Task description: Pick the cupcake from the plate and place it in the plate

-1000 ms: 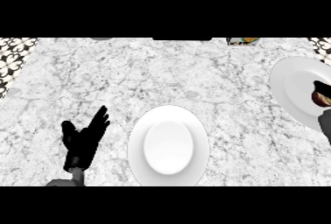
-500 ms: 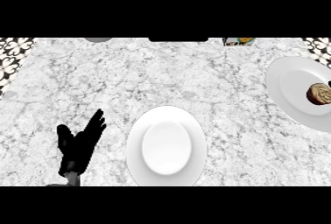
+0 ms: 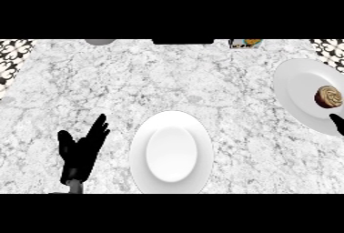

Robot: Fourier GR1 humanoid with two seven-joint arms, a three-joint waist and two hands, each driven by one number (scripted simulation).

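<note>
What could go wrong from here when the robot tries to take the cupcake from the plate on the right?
1. The cupcake sits near the right border of the view, and only a fingertip of the right robot hand shows, so the grasp may be poorly seen.
2. That fingertip lies over the right plate; it might push the plate.
3. The middle plate lies a short way across the counter; the cupcake could tip during the carry.

brown cupcake [image 3: 328, 97] upright on right plate [image 3: 295, 91]
</note>
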